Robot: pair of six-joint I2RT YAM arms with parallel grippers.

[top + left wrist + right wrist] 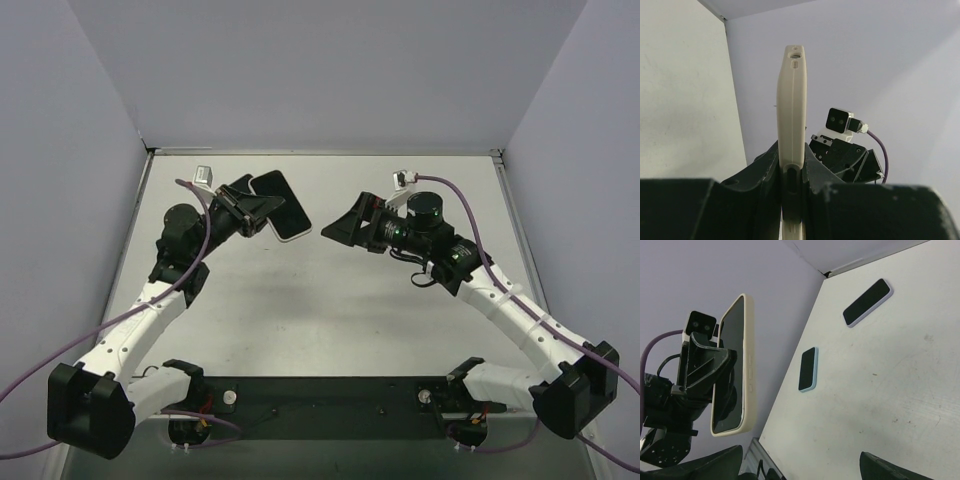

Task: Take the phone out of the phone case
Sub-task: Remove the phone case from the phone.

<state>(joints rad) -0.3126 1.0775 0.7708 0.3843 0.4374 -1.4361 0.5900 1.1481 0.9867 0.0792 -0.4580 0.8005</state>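
Observation:
A phone with a dark screen (729, 375) sits in a cream case (747, 365). My left gripper (252, 210) is shut on the cased phone (283, 207) and holds it in the air above the far left of the table. In the left wrist view the case's edge (791, 100) stands upright between the jaws of my left gripper (791, 182). My right gripper (333, 229) is open and empty, facing the phone's side edge from a short gap to its right. Its dark fingertips (715, 464) show at the bottom of the right wrist view.
In the right wrist view two other phones lie screen up on the white table (880, 390): one in a light blue case (808, 369), one in a lavender case (867, 302). Grey walls enclose the table on three sides.

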